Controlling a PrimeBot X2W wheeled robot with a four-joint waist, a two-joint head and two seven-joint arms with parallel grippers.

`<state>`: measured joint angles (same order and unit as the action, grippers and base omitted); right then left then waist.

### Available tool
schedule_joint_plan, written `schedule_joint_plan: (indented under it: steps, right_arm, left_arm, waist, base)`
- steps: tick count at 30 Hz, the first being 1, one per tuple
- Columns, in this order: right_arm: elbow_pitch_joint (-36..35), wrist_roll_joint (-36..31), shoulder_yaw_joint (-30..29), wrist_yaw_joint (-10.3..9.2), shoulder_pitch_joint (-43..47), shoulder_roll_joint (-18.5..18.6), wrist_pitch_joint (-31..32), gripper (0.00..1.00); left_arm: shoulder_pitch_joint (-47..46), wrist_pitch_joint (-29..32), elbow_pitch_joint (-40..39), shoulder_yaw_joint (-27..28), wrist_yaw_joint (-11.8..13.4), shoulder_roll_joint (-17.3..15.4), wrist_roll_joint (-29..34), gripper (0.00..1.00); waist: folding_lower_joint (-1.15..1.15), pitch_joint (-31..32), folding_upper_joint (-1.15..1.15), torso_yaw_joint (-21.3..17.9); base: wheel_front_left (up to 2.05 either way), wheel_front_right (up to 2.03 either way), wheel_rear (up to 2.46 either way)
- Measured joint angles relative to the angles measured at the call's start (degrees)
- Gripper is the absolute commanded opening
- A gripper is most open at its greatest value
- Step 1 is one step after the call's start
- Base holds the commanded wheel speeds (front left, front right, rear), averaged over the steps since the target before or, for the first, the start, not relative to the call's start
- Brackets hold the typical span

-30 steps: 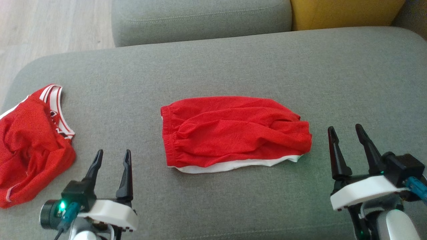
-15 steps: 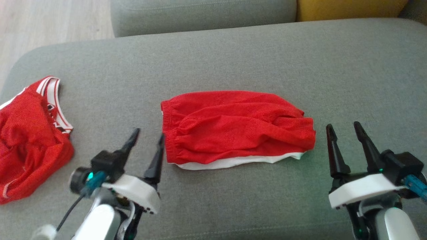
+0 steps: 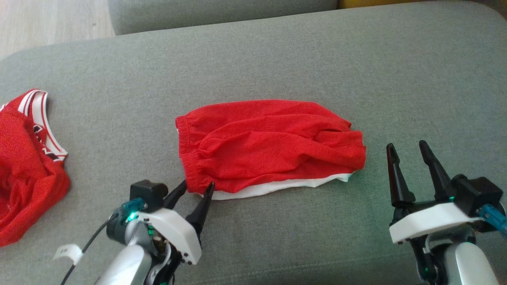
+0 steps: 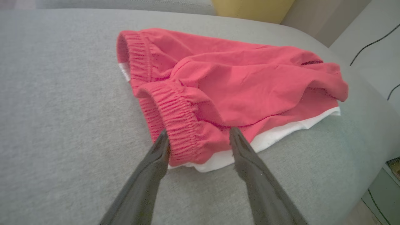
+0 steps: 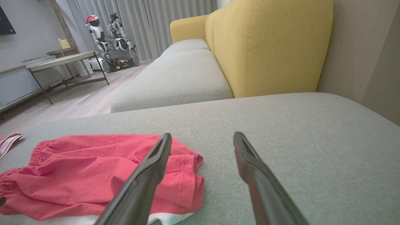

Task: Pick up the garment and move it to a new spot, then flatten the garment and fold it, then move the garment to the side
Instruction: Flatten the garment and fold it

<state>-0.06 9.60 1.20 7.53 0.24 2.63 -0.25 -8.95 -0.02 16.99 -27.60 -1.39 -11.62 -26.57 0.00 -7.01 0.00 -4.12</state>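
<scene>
Head view: red shorts (image 3: 269,148) with a white lining lie folded near the middle of a grey sofa cushion (image 3: 277,51). The left pincer (image 3: 197,188) stands wide open at the near left corner of the shorts, one fingertip on either side of the waistband end, nothing gripped. The right pincer (image 3: 408,148) is also wide open and empty, just beside the right end of the shorts and apart from them. A second red garment (image 3: 27,166) with white striped trim lies at the left edge, cut off by the frame.

Left wrist view: the two dark fingers (image 4: 156,156) straddle the gathered elastic waistband (image 4: 178,125); whether the tips touch the cloth is hard to tell. The white lining (image 4: 281,132) pokes out along the near hem. The top of this view shows a yellow cushion (image 4: 253,9).

Right wrist view: the open fingers (image 5: 150,168) point across the cushion, the left one overlapping the leg end of the shorts (image 5: 93,172). Beyond are a yellow backrest (image 5: 268,43), a low table (image 5: 59,61) and another robot (image 5: 109,37) by the curtains.
</scene>
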Motion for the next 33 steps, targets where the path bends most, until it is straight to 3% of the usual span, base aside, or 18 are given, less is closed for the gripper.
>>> schedule_joint_plan:
  steps: [1, 10, 24, 29, 33]
  right_arm:
    - [0.14, 0.00, 0.01, 0.00, -0.09, 0.00, -0.01, 1.00]
    - [0.52, 0.57, -0.59, 0.00, -0.96, 0.00, -0.76, 1.00]
    - [0.70, 1.01, -1.75, 0.00, -0.98, 0.00, -1.32, 1.00]
    - [0.77, 1.01, -1.59, 0.00, -1.69, 0.00, -1.34, 1.00]
    - [0.75, 1.01, -1.14, 0.00, -3.48, 0.00, -1.79, 1.00]
  left_arm:
    - [-0.31, 0.00, -0.05, -0.22, -0.67, 0.02, -0.33, 0.00]
    - [-0.72, -0.15, -7.31, -1.29, -1.54, -0.87, -0.80, 0.00]
    - [7.13, 5.57, -29.18, -2.92, 2.83, -3.66, -0.80, 0.00]
    - [6.66, 5.99, -29.51, -1.57, 3.52, -4.01, -0.80, 0.00]
    - [2.47, 5.89, -24.28, 0.62, 3.90, -2.80, -2.48, 0.00]
  waist:
    - [0.00, -0.12, 0.00, -0.10]
    - [0.00, -0.74, 0.00, 0.29]
    - [0.00, -1.74, 0.00, 2.04]
    - [0.00, -2.72, 0.00, 1.74]
    - [0.00, -3.89, 0.00, 0.96]
  base:
    - [0.00, 0.00, 0.00]
    - [0.00, 0.00, 0.00]
    - [0.00, 0.00, 0.00]
    - [0.00, 0.00, 0.00]
    - [0.00, 0.00, 0.00]
